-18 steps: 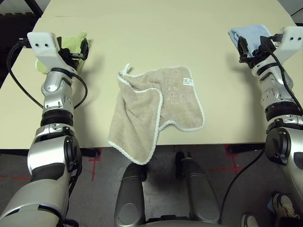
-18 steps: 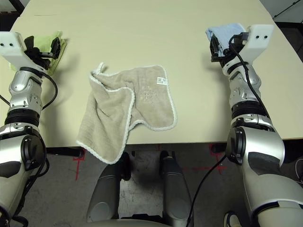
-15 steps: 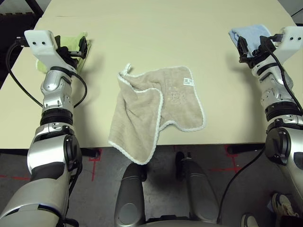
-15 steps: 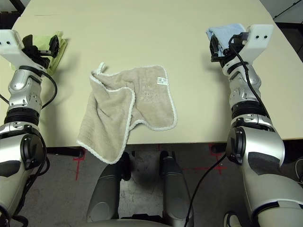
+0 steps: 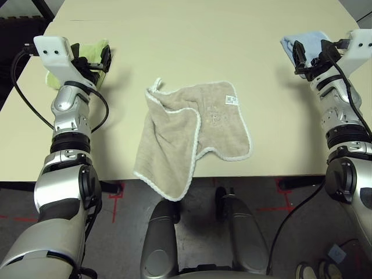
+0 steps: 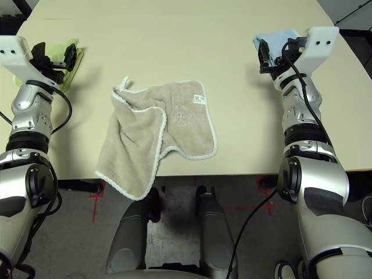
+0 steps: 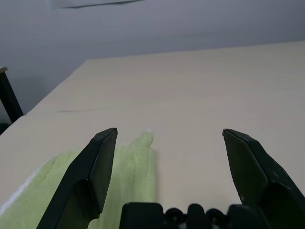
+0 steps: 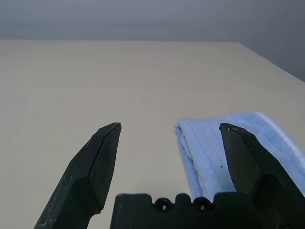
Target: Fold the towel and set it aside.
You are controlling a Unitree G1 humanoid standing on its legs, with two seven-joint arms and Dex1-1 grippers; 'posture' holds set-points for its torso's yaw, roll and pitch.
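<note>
A cream table (image 5: 192,35) is filling my view, with dark floor marked by red tape below its near edge, and the towel (image 5: 195,136) is lying crumpled at the centre, one corner drooping over that edge. I am holding both arms raised at the sides, my left gripper (image 7: 169,143) spread wide over a lime-green towel (image 7: 128,176) and my right gripper (image 8: 169,138) equally wide above a light-blue towel (image 8: 228,148), seemingly touching neither. Nothing is looking changed from a moment earlier.

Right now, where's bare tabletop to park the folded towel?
Free: the far table between green towel and blue towel; also both strips flanking the beige towel. Crowded: both side edges by my grippers, and the near edge, which the beige towel overhangs.
</note>
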